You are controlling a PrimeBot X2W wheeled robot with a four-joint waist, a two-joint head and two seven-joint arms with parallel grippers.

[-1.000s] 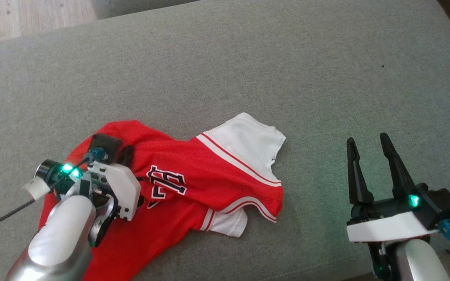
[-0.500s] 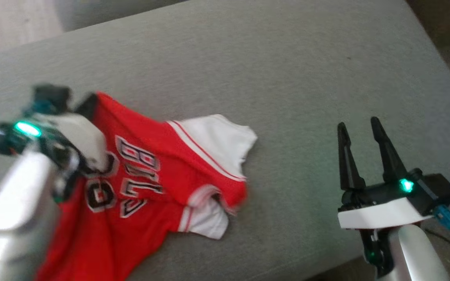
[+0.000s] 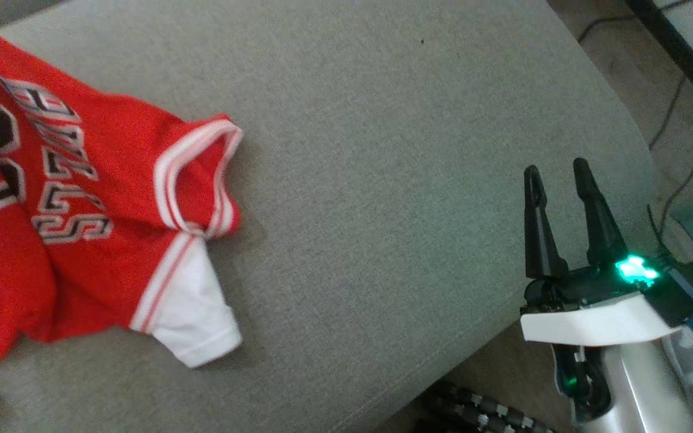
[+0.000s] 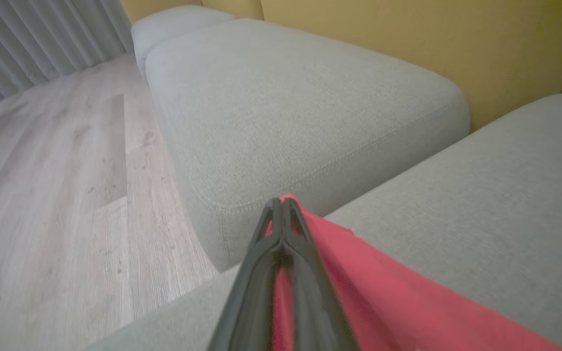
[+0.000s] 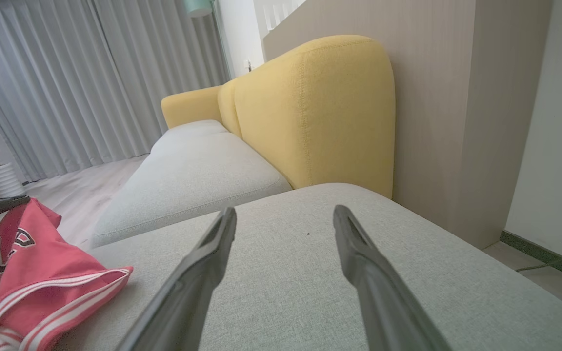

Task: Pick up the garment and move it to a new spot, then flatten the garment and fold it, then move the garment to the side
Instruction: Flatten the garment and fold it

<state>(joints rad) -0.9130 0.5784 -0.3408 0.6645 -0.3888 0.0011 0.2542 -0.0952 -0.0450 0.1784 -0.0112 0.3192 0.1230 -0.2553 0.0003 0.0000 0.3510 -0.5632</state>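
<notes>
We're clamping the left pincer [image 4: 281, 207] shut on a red fold of the jersey [image 3: 82, 198] and hauling it leftward over the grey sofa cushion [image 3: 382, 180]. A second ago it was lying crumpled; now it's lying stretched, lettering unfurled. The head camera is swinging too. The right pincer [image 3: 557, 171] is idling wide, empty. Looks like the pick-up is underway and the new spot is next.

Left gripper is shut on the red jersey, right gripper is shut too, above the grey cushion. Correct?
No: the right gripper is open above the grey cushion, jaws spread and empty, as the right wrist view shows. The left gripper is shut on the red jersey.
</notes>
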